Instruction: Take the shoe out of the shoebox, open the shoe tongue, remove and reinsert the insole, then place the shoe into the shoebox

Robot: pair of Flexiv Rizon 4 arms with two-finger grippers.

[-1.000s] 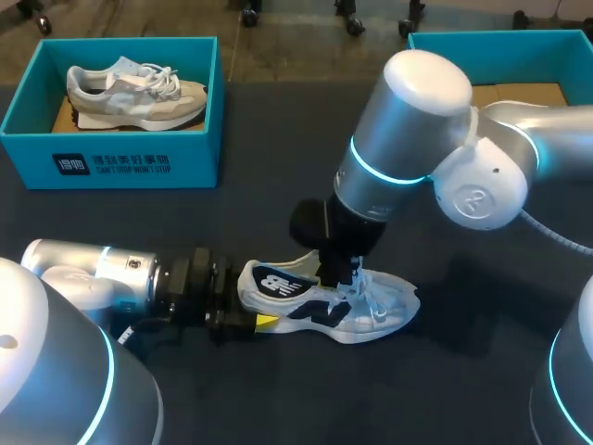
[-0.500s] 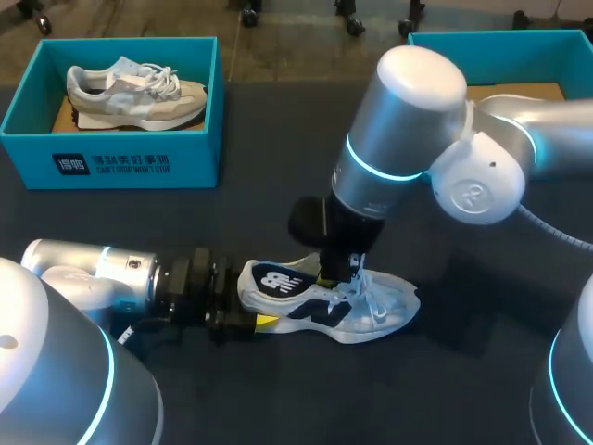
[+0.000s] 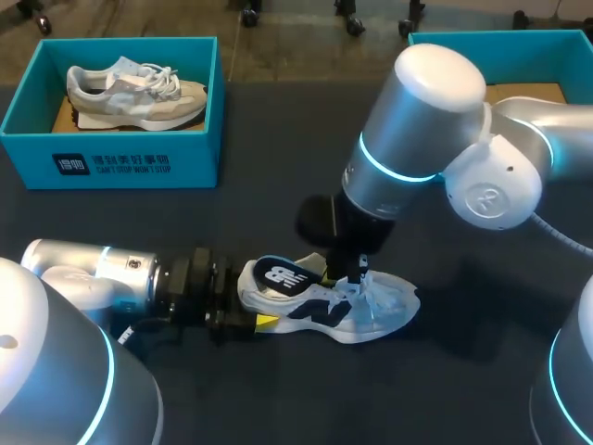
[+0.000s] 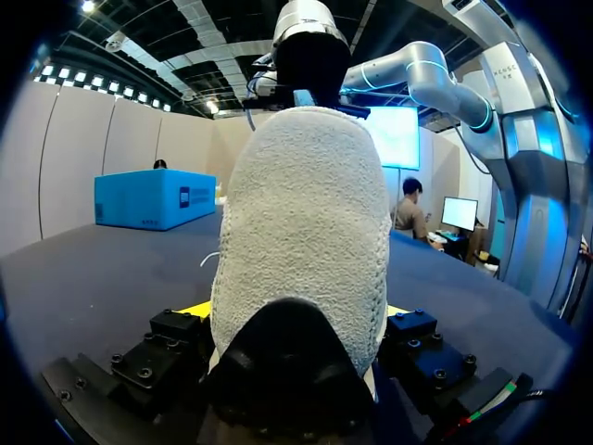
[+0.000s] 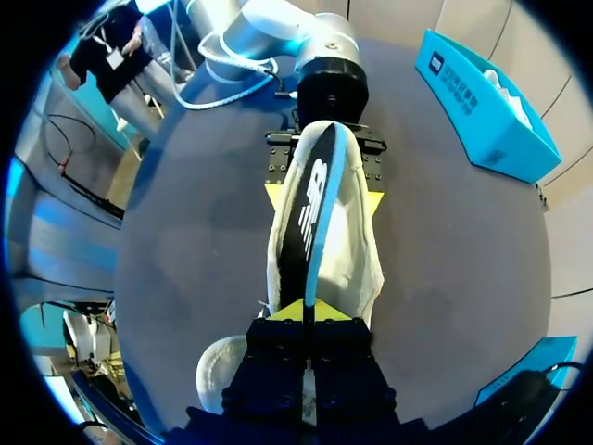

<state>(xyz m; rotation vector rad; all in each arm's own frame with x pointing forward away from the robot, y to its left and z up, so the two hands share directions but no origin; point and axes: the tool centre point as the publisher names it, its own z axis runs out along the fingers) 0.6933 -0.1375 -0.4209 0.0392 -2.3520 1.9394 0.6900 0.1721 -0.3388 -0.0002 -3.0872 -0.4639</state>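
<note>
A white shoe with dark side markings lies on the dark table, toe to the right. My left gripper has the heel between its fingers, one yellow tip pressed on each side. A dark insole with a white logo and blue edge stands up out of the shoe's opening. My right gripper is above the laces, shut on the insole's middle. In the right wrist view the insole runs edge-on from the right gripper toward the left gripper.
A blue shoebox at the back left holds a grey shoe. A second blue box stands at the back right, partly behind my right arm. Bare table lies in front of and to the right of the white shoe.
My right gripper closed on the insole and shifted a little right, drawing the insole's heel end up out of the shoe. The left arm and the shoe stayed put.
</note>
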